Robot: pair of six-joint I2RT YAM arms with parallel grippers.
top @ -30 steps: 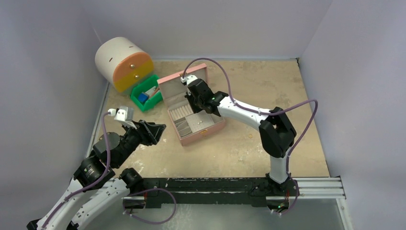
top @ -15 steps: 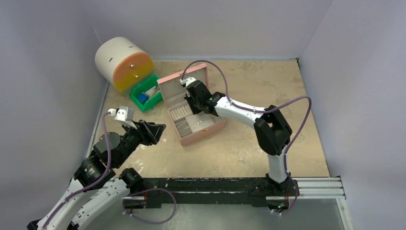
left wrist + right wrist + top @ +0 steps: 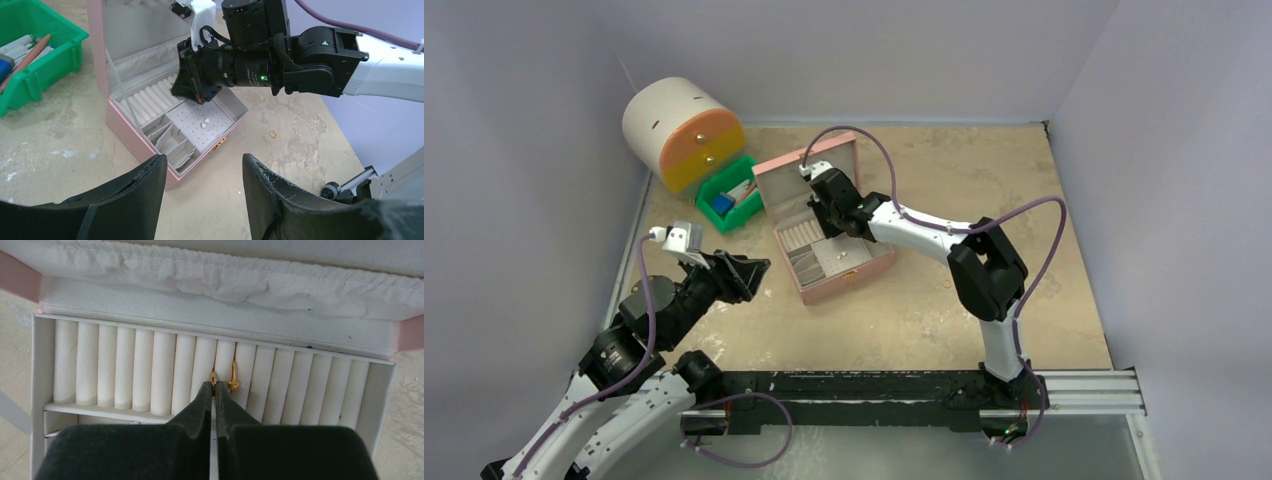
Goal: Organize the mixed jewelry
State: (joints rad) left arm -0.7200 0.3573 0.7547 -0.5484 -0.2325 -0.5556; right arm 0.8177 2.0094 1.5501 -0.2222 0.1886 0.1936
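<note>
Two arms and one pink box (image 3: 849, 280), open with its lid up at the hinge side. All places below are given from this box.

1. Right arm (image 3: 919, 228). It reaches over the box from the right side. The right jaws are pressed together, tip over the ring rolls (image 3: 125, 365) along the box's hinge side. A gold piece (image 3: 213, 375) shows at the very tip and looks pinched edge-on between the fingers.

2. Ring (image 3: 233, 378). Gold, seated upright in a groove between rolls, one groove right of the jaw tip and clear of it. Its long axis runs along the groove, from hinge side to clasp side, as the rolls do.

3. Judgement. The next move depends on the groove straight below the tip. The gold piece should go down with its plane along that groove, beside the ring and without nudging it. The right arm is far the nearer.

4. Left arm (image 3: 659, 305). It sits well off the box's left corner. The left jaws are apart, with nothing between them.

5. Box contents, clasp side. The small divided compartments (image 3: 172, 142) look empty. The perforated pad (image 3: 215, 112) holds two tiny clear studs (image 3: 205, 122).

6. Loose ring (image 3: 273, 134). Gold, flat on the worktop (image 3: 1024, 180), well apart from the box's clasp side.

7. Green bin (image 3: 67, 50), left of the box, holds a pencil and markers. A round white-and-orange drawer unit (image 3: 679, 130) stands beyond it.
</note>
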